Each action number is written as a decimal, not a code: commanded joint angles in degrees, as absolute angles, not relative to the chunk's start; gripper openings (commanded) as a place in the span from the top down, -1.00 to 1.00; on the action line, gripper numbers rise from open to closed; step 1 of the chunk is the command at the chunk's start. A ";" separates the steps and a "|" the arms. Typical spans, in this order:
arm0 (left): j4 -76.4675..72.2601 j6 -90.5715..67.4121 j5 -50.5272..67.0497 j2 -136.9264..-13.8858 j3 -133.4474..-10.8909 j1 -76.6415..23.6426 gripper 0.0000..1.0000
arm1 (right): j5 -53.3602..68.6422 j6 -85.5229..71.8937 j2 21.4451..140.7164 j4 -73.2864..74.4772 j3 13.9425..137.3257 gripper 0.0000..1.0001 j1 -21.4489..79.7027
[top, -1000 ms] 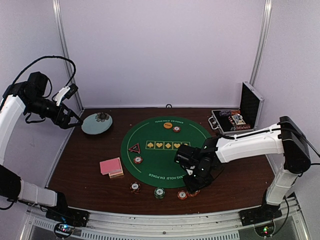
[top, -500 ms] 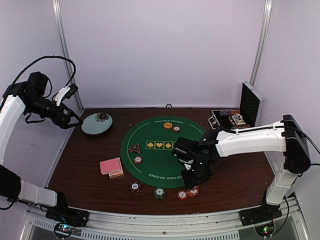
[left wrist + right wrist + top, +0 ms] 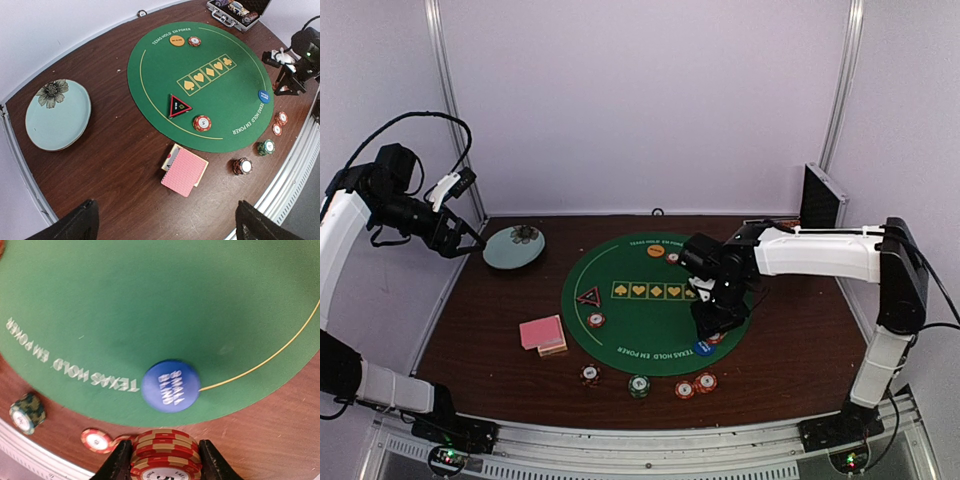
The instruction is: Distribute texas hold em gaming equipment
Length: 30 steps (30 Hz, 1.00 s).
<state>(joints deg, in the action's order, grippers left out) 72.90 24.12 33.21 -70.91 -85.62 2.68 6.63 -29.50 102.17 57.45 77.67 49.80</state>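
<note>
Poker chips, red-striped, one short stack [image 3: 165, 455]: held between the fingers of the right gripper [image 3: 713, 325], jaws part-closed on the stack's sides. Position: over the near-right rim of the green mat [image 3: 640, 320], just beside the blue disc [image 3: 170, 385], which lay flat on the mat at that rim. Whether the stack was clear of the surface could not be told.

Left gripper [image 3: 470, 238]: jaws fully apart, nothing held, raised well off the mat's far-left side, by the pale blue plate [image 3: 513, 250].

Other pieces, all placed relative to the mat:
- Orange disc [image 3: 655, 251] and one red chip [image 3: 673, 258]: on it, at the far edge.
- Triangle marker [image 3: 588, 296] and a second red chip [image 3: 596, 320]: on it, at the left.
- Pink-backed cards [image 3: 542, 333]: off the left edge.
- Four chips off the near edge, among them a green one [image 3: 639, 384].

Step in hand, as judged: carrying a red stack to a player's place. The next move would call for a level descent, with the jaws parted only once the stack rested. A straight lift should follow, so that the column neither toppled nor knocked the blue disc.
</note>
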 commanded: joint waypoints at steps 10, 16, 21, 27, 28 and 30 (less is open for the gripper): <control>71.26 24.41 33.05 -70.56 -87.53 2.81 -0.95 | 7.78 -23.53 111.15 51.75 77.59 0.44 40.02; 71.46 24.61 32.97 -70.61 -87.56 2.82 -0.95 | 8.06 -22.90 113.72 50.48 77.21 0.44 38.72; 71.48 24.76 33.09 -70.73 -87.63 2.82 -0.95 | 7.74 -22.69 114.11 50.29 76.50 0.12 38.33; 71.51 24.78 33.57 -70.96 -87.53 2.81 -0.95 | 7.16 -22.60 113.61 50.69 76.51 -0.19 38.14; 71.53 24.79 33.58 -71.01 -87.52 2.81 -0.95 | 7.14 -22.59 113.56 50.90 76.84 -0.22 38.17; 71.53 24.79 33.60 -71.00 -87.54 2.82 -0.95 | 6.84 -22.56 113.10 51.52 77.57 -0.23 38.14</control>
